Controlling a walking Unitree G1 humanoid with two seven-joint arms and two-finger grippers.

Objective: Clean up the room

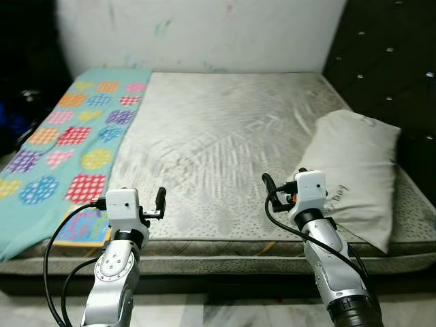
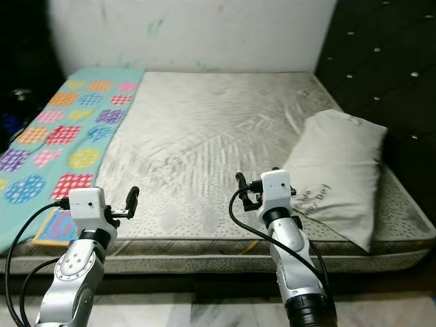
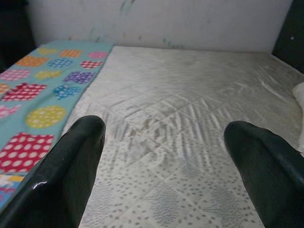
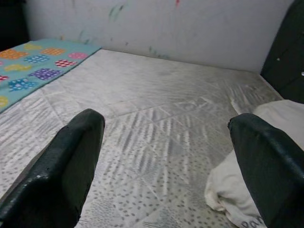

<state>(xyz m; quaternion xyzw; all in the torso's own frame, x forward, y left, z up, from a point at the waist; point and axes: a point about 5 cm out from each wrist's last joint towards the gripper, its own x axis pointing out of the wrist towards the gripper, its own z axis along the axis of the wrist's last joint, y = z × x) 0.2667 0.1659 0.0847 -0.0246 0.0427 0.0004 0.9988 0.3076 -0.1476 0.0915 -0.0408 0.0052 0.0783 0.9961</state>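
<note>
The blanket (image 1: 65,143) runs off the picture's left edge, and the pillow's (image 1: 354,174) printed lettering is only partly readable.

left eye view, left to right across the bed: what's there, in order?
Patterned teal blanket → left gripper → bare grey mattress → right gripper → white pillow → dark tufted headboard.

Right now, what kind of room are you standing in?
Most likely a bedroom. A wide bare mattress lies before me, with a pale pillow on its right side by a dark tufted headboard, and a teal blanket with coloured patches along its left edge.
</note>
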